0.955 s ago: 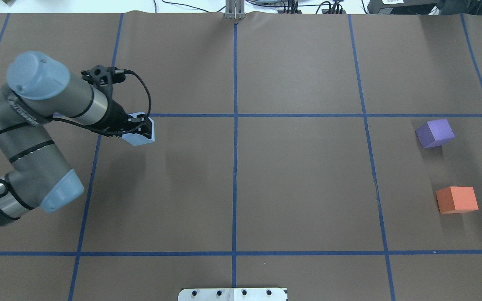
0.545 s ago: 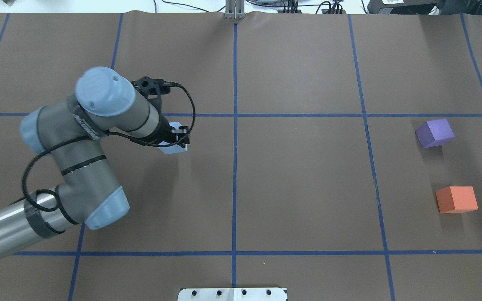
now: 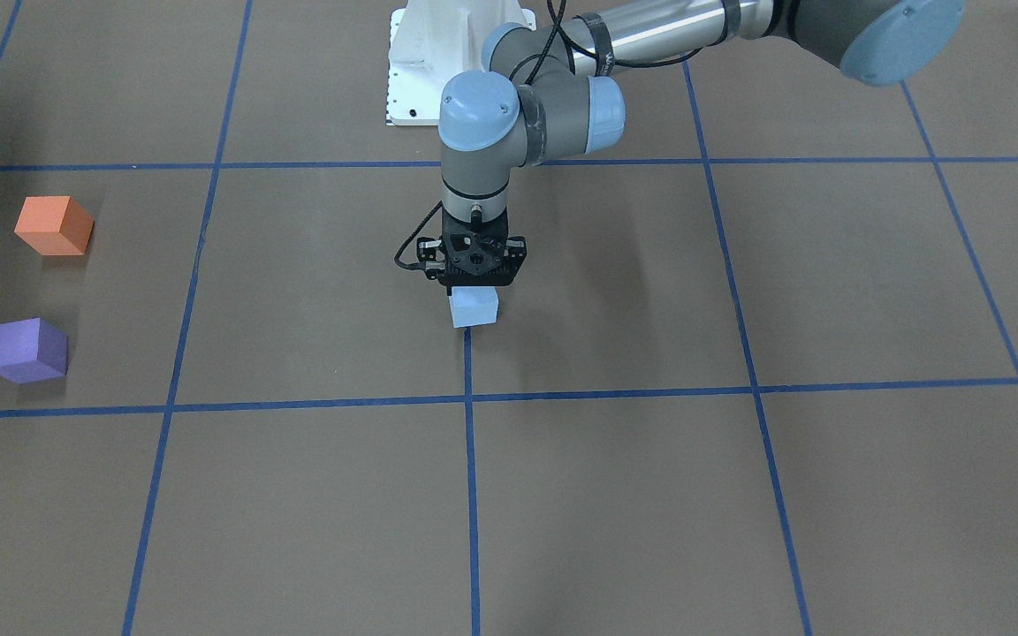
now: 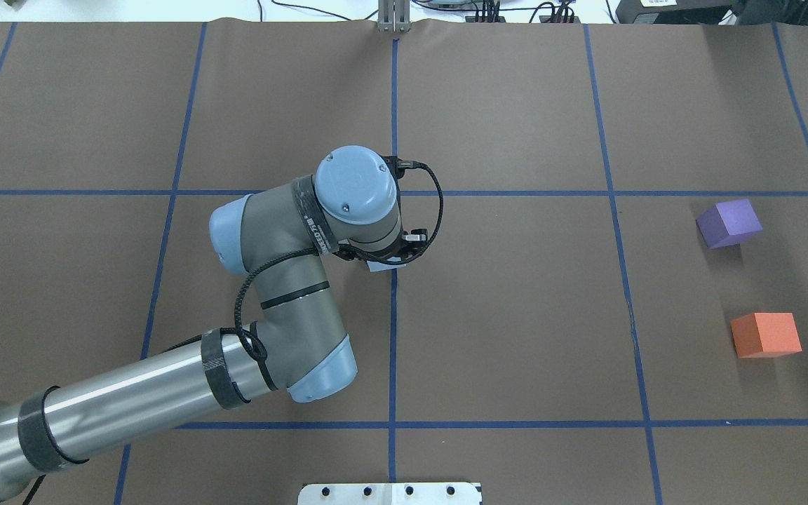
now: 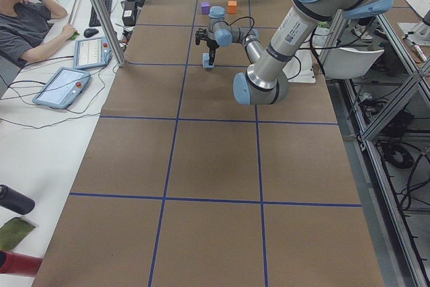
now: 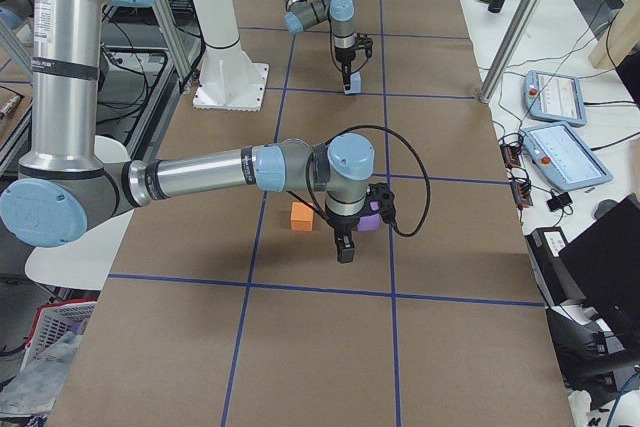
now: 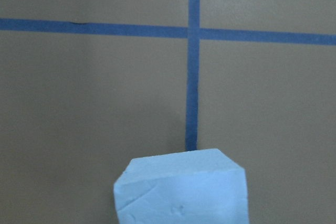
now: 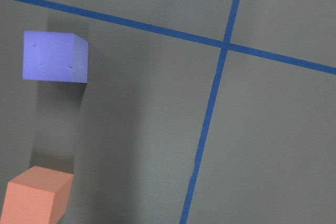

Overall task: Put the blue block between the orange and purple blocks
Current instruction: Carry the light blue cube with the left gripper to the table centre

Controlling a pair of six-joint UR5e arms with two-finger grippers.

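My left gripper (image 3: 472, 287) is shut on the pale blue block (image 3: 474, 309) and holds it above the table over the centre tape line. In the overhead view the wrist hides all but a sliver of the block (image 4: 381, 266). The block fills the bottom of the left wrist view (image 7: 181, 190). The purple block (image 4: 729, 223) and the orange block (image 4: 766, 334) sit apart at the far right of the table. They also show in the right wrist view, purple (image 8: 55, 56) and orange (image 8: 37, 195). My right gripper (image 6: 345, 250) hangs close beside those two blocks; I cannot tell whether it is open.
Blue tape lines (image 4: 393, 337) divide the brown table cover into squares. The white robot base plate (image 4: 390, 493) is at the near edge. An operator (image 5: 27, 21) and tablets (image 5: 64, 87) are beside the table on the far side.
My left arm has swung to the right with the blue block in its gripper, from the left part of the table to the centre line. The purple and orange blocks have not moved.
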